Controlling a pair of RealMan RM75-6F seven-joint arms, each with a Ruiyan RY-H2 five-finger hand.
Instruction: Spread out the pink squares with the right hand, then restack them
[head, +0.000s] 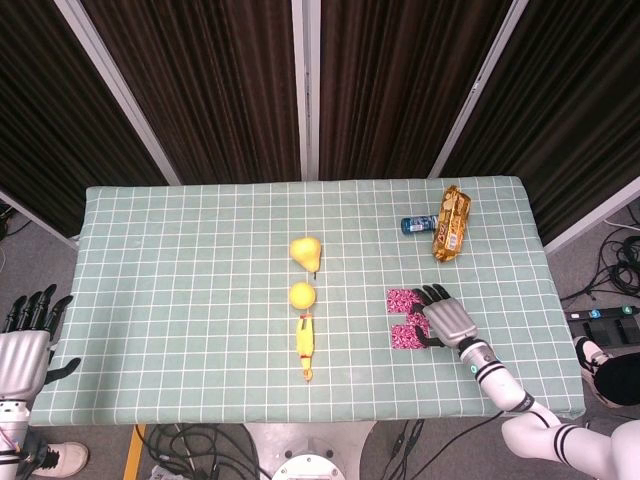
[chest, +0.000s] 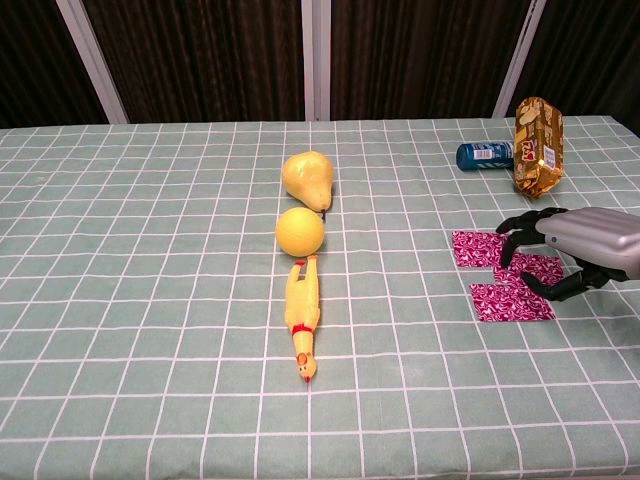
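Three pink patterned squares lie flat at the table's right. One (chest: 476, 248) (head: 401, 299) is furthest from me, another (chest: 510, 302) (head: 406, 337) is nearest. A third square (chest: 541, 268) sits between them, shifted right, partly under my right hand's fingertips (chest: 517, 243). My right hand (chest: 585, 243) (head: 449, 320) is low over the cloth with its fingers spread and curved down, touching that third square and holding nothing. My left hand (head: 24, 345) hangs off the table's left edge, fingers apart and empty.
A yellow pear (chest: 307, 176), a yellow ball (chest: 300, 231) and a rubber chicken (chest: 302, 318) line up at the table's middle. A blue can (chest: 484, 154) and an orange snack bag (chest: 537, 146) lie at the far right, beyond the squares.
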